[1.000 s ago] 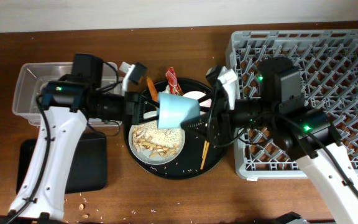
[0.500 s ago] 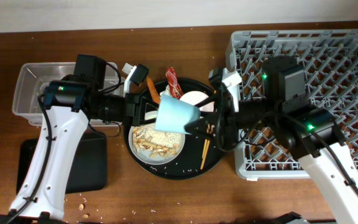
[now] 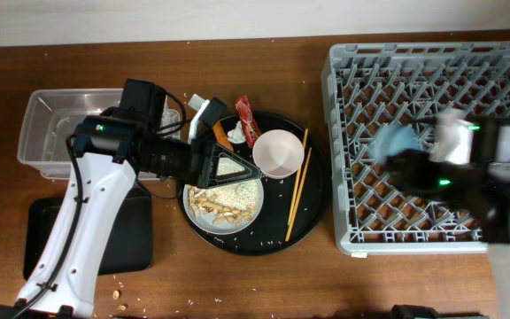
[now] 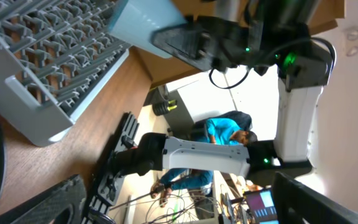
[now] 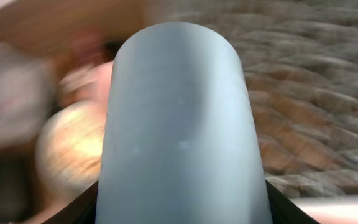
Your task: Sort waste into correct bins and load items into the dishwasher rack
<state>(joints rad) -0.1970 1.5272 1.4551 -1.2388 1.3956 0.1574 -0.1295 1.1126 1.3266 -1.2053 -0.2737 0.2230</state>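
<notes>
My right gripper is shut on the light-blue cup, which fills the right wrist view. From overhead the cup is a blur above the dishwasher rack, with the right gripper to the right of it. My left gripper hangs open and holds nothing above the pale grey plate of rice scraps. The white bowl and the chopsticks lie on the round black tray. A red wrapper, a white tissue and an orange carrot piece sit at the tray's back edge.
The clear tub stands at the far left, and the flat black tray lies in front of it, partly under my left arm. Loose crumbs dot the table near the front edge. The rack's pegs also show in the left wrist view.
The cup has passed from my left gripper to my right one. The left jaws opened and the right arm swung the cup fast to the right, over the rack.
</notes>
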